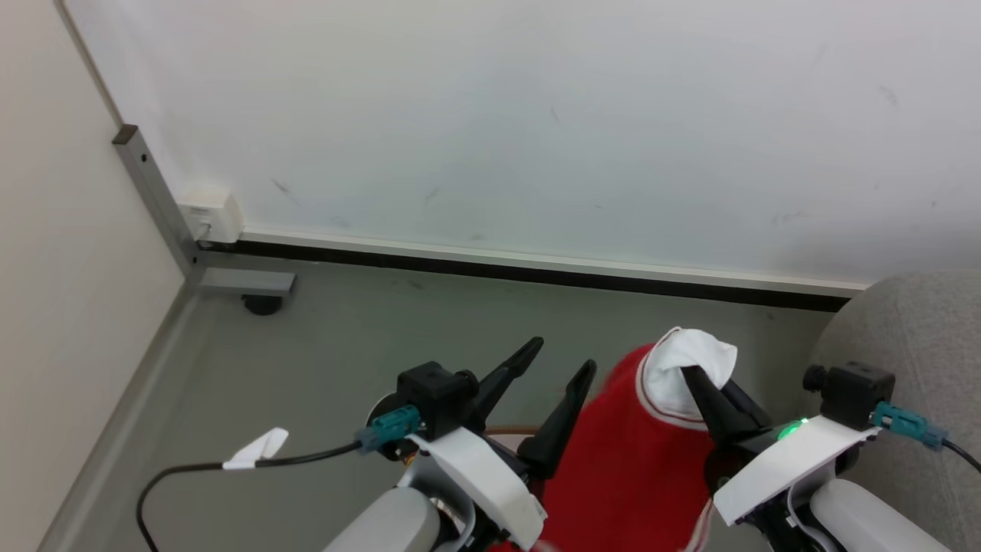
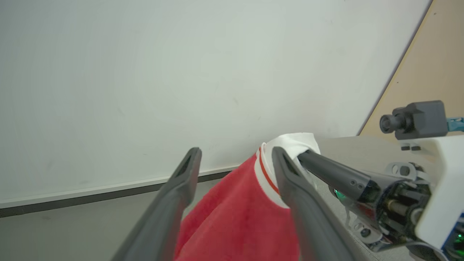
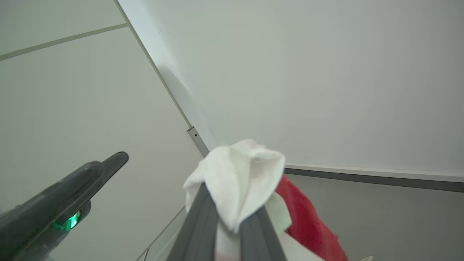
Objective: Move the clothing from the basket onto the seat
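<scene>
Red clothing (image 1: 625,468) near grey seat (image 1: 920,337), wall (image 1: 536,115) ahead

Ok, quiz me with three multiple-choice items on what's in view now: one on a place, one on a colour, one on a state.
1. In the head view, where is the seat? A) lower left B) right edge C) top centre
2. What colour is the part of the clothing that the right gripper pinches? A) white B) red C) black
3. How is the left gripper? A) shut on the clothing B) open C) shut on nothing
Answers: 1 B, grey upholstery shows at that edge. 2 A, it grips the white cuff. 3 B, its jaws stand wide apart.
</scene>
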You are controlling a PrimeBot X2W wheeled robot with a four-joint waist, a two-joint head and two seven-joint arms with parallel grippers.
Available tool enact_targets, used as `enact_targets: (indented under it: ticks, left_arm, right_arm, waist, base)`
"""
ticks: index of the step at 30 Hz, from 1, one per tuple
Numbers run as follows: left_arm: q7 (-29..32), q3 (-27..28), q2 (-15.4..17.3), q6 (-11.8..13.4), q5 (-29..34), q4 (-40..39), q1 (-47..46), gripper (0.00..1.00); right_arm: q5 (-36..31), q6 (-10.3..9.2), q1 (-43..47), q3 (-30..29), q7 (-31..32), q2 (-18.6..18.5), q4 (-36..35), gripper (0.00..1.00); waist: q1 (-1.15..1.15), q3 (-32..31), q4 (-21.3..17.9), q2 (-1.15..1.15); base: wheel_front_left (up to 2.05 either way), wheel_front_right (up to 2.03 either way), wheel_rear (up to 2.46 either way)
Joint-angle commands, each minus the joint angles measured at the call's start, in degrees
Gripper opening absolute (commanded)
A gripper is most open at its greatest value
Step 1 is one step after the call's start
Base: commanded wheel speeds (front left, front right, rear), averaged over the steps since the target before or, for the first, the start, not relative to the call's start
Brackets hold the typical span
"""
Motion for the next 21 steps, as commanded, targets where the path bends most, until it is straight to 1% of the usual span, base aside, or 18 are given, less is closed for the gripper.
enact_targets:
  ticks: [1,5,9,21]
  left_arm:
    - [-0.7,0.1,0.4,0.3,-0.1,-0.1,0.8,1.0]
    - [-1.3,0.0,0.6,0.4,-0.2,-0.3,1.4,1.0]
    - [-2.1,-0.1,0.9,0.2,-0.1,-0.6,1.9,1.0]
    - [-3.8,-0.5,1.1,0.2,0.8,-1.2,1.8,1.0]
  right_arm:
    - [-1.1,-0.12,0.6,-0.9,0.0,-0.7,-0.3,0.0]
    - [-3.1,-0.12,1.2,-2.3,0.0,-1.6,-0.9,0.0]
    - [-5.5,-0.12,1.3,-4.1,0.0,-3.1,-2.1,0.0]
    - [-12.2,-0.12,2.0,-10.1,0.0,-7.5,-8.3,0.0]
  waist:
    - [0.0,0.1,-0.7,0.0]
    - [0.0,0.3,-2.5,0.0]
    - [0.0,0.6,-5.1,0.0]
    - [0.0,1.2,-15.5,0.0]
  base:
    - [0.0,0.0,0.0]
    - [0.0,0.0,0.0]
    - [0.0,0.0,0.0]
    - [0.0,0.0,0.0]
